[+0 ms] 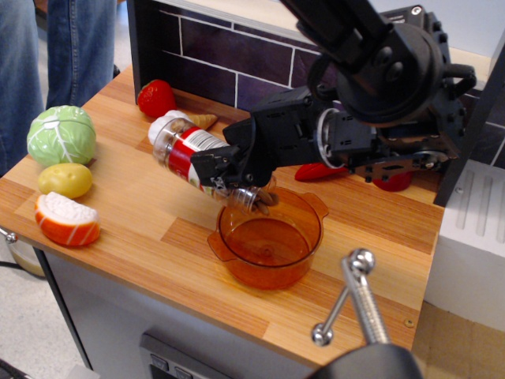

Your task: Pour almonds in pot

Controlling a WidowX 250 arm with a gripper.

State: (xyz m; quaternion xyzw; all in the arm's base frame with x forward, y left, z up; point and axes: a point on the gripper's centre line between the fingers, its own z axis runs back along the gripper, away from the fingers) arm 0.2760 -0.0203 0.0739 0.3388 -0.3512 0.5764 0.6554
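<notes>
My gripper point(225, 170) is shut on the clear jar point(185, 150) with the red and white label. The jar is tilted with its open mouth down over the far left rim of the orange pot point(268, 237). The almonds point(256, 197) are bunched at the jar's mouth, right at the pot's rim. The translucent amber pot stands on the wooden counter, its two small side handles in view. The pot's bottom looks bare; I cannot tell whether any nut lies inside.
A strawberry point(156, 97) and a cone-like piece point(203, 120) lie at the back. A cabbage point(61, 134), a yellow potato point(65, 179) and an orange-and-white slice point(67, 219) sit at the left. A red pepper point(316, 171) lies behind the arm. A metal handle point(355, 296) stands at front right.
</notes>
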